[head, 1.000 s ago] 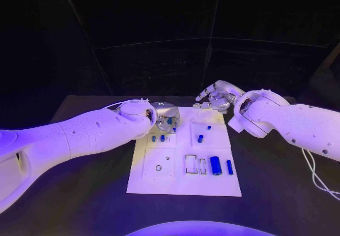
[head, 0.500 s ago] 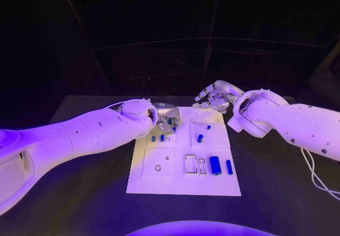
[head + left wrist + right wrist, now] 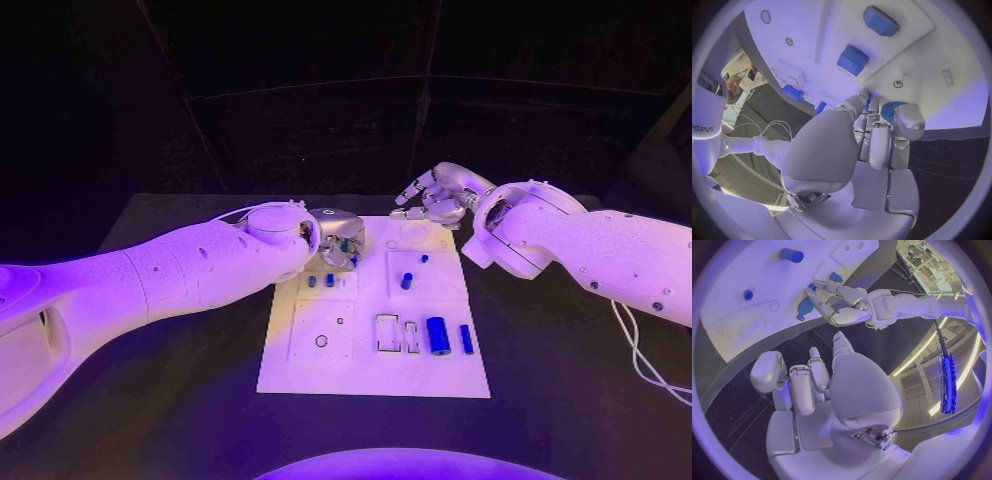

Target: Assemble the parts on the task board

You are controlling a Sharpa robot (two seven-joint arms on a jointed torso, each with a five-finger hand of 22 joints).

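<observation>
The white task board lies mid-table. My left hand hovers over its far left corner and pinches a round ridged blue part at its fingertips; the right wrist view also shows this part under that left hand. My right hand hangs just past the board's far edge, fingers loosely apart and holding nothing. Two small blue pegs stand near the left hand. A blue piece sits mid-board, and a thick blue cylinder lies beside a thin one.
The black table surrounds the board. Empty slots and holes mark the board's near left. A cable trails along the table at the right, under my right arm.
</observation>
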